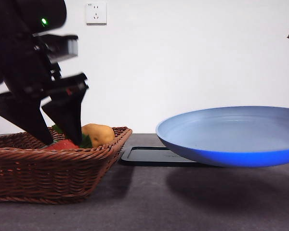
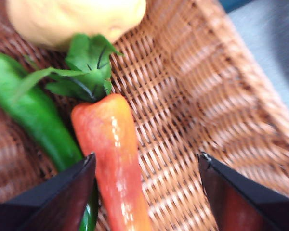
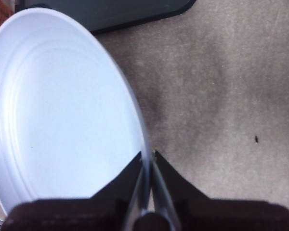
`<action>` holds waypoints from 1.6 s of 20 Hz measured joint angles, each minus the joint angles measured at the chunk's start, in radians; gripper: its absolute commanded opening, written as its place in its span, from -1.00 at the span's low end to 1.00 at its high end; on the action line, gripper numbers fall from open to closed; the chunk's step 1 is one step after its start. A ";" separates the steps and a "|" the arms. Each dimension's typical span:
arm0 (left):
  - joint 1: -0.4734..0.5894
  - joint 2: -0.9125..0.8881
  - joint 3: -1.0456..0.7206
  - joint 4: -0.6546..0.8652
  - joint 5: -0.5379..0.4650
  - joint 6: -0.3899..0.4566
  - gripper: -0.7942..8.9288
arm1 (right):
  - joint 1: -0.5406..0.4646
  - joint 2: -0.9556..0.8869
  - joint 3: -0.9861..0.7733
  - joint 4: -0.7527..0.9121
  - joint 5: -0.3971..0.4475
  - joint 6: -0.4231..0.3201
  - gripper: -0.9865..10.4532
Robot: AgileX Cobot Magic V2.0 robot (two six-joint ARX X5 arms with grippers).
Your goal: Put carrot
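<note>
The red-orange carrot [image 2: 111,159] with green leaves lies in the wicker basket [image 2: 192,96], between a green vegetable [image 2: 33,115] and bare weave. My left gripper [image 2: 147,163] is open just above it, one jaw beside the carrot, the other over bare weave. In the front view the left gripper [image 1: 58,132] reaches down into the basket [image 1: 48,168], with the carrot [image 1: 62,144] at its tips. My right gripper [image 3: 148,156] is shut on the rim of the blue plate [image 3: 62,110], which hangs above the table in the front view [image 1: 231,137].
A yellow-brown potato [image 1: 98,134] lies in the basket by the carrot's leaves; it also shows in the left wrist view [image 2: 77,19]. A flat black tray [image 1: 149,155] lies on the grey table partly under the plate's far edge.
</note>
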 measured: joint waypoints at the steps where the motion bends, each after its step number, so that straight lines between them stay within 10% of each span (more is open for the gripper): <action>1: 0.000 0.021 0.005 0.001 -0.012 0.001 -0.07 | 0.000 0.000 0.000 0.000 0.000 0.000 -0.82; 6: -0.004 0.093 0.005 0.006 -0.004 0.002 -0.07 | 0.000 0.000 0.000 0.000 0.000 0.000 -0.82; 10: -0.003 0.103 0.005 -0.008 -0.017 0.008 -0.65 | 0.000 0.000 0.000 -0.001 0.000 0.000 -0.82; 17: -0.003 0.019 0.148 -0.205 0.002 0.020 -0.66 | 0.000 0.000 0.000 -0.001 0.000 0.000 -0.82; 22: -0.070 -0.068 0.251 0.044 0.631 -0.060 -0.66 | 0.000 0.000 0.000 -0.001 -0.003 0.000 -0.82; 29: -0.433 -0.045 0.251 0.211 0.147 -0.036 -0.66 | 0.052 0.000 0.000 -0.001 -0.004 0.004 -0.82; 32: -0.476 0.041 0.251 0.210 0.095 -0.016 -0.66 | 0.084 0.000 0.000 -0.001 -0.004 0.008 -0.82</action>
